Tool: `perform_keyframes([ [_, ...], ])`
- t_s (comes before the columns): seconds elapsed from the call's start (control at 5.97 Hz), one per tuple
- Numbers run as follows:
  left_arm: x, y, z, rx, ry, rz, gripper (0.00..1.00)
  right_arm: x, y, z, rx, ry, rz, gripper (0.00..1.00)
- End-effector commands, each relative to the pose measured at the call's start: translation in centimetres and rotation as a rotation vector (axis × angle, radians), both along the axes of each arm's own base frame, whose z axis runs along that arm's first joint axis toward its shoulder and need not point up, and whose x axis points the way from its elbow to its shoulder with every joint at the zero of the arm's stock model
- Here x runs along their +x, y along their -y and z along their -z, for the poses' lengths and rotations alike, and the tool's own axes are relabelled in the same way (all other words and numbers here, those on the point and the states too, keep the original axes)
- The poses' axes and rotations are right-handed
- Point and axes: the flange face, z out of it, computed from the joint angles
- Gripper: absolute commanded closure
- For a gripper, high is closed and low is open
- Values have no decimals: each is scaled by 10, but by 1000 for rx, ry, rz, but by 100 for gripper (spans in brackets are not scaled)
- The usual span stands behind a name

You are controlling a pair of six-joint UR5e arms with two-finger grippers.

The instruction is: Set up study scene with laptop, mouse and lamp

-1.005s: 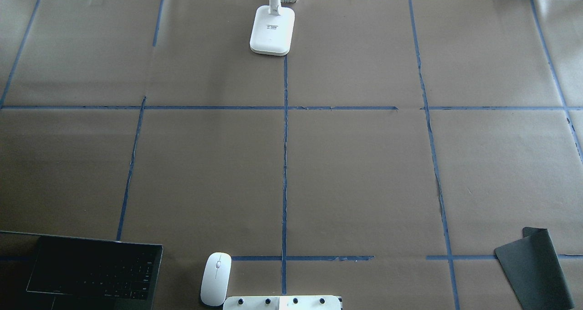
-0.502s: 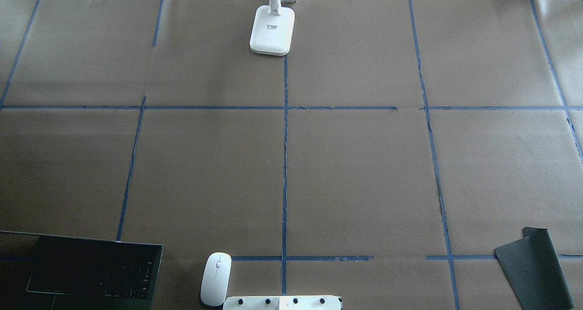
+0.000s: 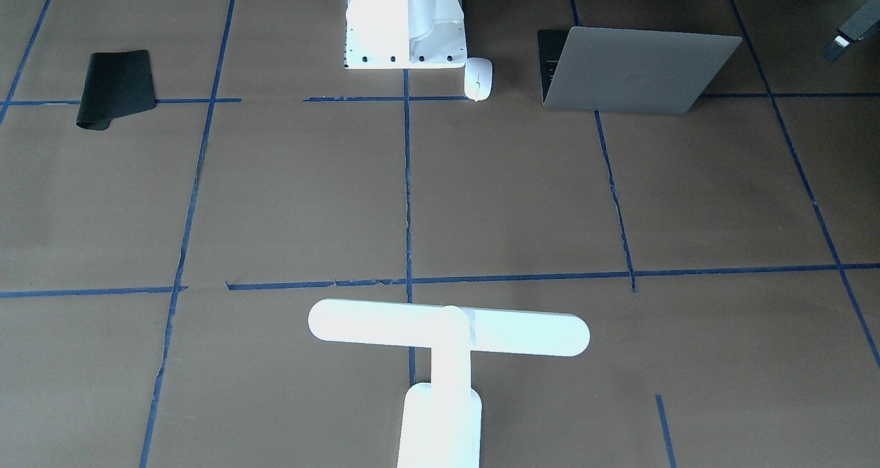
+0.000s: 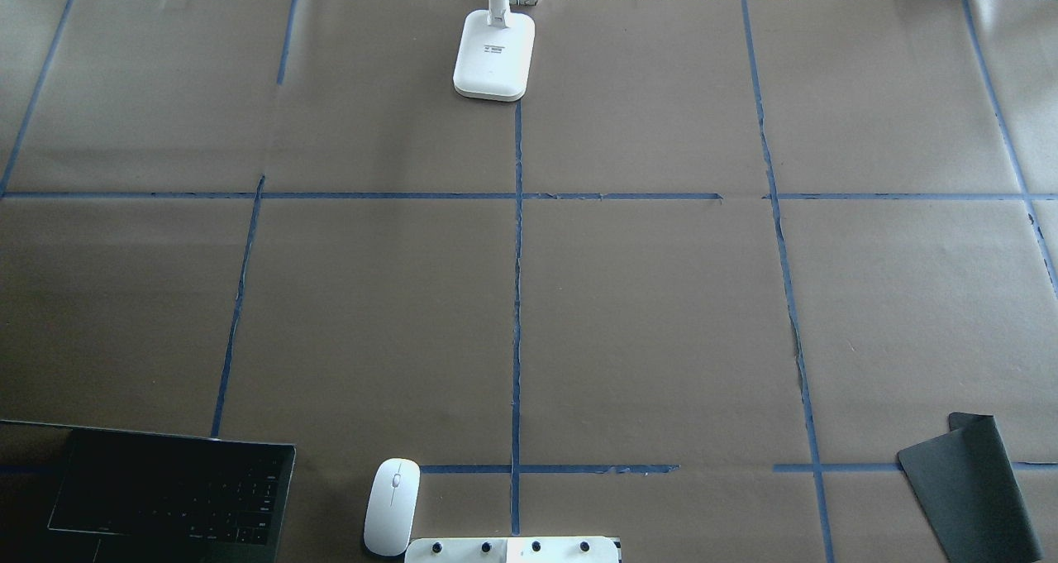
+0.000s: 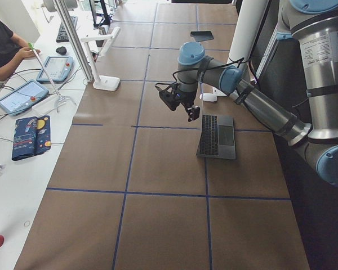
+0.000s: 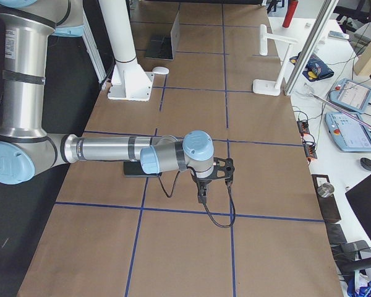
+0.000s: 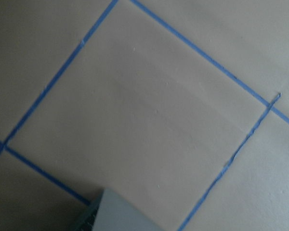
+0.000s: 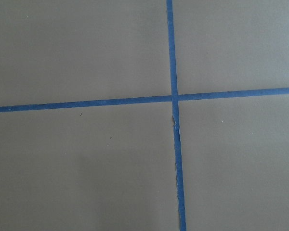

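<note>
The laptop (image 4: 165,489) is set open at the near left, the mouse (image 4: 392,505) near it, the lamp (image 4: 492,50) at the far edge. Both the left gripper (image 5: 180,104) and right gripper (image 6: 213,182) are spread. The laptop could be knocked shut if struck on approach

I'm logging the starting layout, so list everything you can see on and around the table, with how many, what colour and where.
laptop: one, silver-grey, open, robot's edge, on its left.
mouse: one, white, between the laptop and the pedestal.
lamp: one, white, operators' edge, on the centre line.
mat: one, black, robot's edge, on its right, one end curled.
pedestal: one, white, bolted, middle of the robot's edge.
table cover: one, brown paper, gridded with blue tape.
tablets: two, grey-framed, side bench past the lamp.
operator: one, dark top, at that bench.
left gripper: one, black, hovering near the laptop; open.
right gripper: one, black, hovering over bare paper; open.
</note>
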Motion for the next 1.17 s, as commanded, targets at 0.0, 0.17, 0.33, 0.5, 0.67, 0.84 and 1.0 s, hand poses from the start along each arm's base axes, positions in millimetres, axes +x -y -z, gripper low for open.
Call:
perform_keyframes([
  [0.0, 42, -25, 37, -127, 30, 100, 0, 0, 0, 1, -6, 2, -7, 0],
  [0.17, 74, -38, 45, -183, 96, 163, 0, 0, 0, 1, -4, 2, -7, 0],
  [0.33, 106, -49, 45, -227, 150, 213, 0, 0, 0, 4, -3, 3, -10, 0],
  [0.5, 131, -60, 46, -251, 193, 287, 0, 0, 0, 5, 0, 3, -10, 0],
  [0.67, 153, -71, 43, -268, 231, 339, 0, 0, 0, 7, 3, 3, -10, 0],
  [0.84, 167, -77, 38, -266, 258, 362, 0, 0, 1, 8, 5, 3, -10, 0],
  [1.0, 168, -78, 37, -275, 263, 374, 0, 0, 1, 8, 5, 3, -10, 0],
])
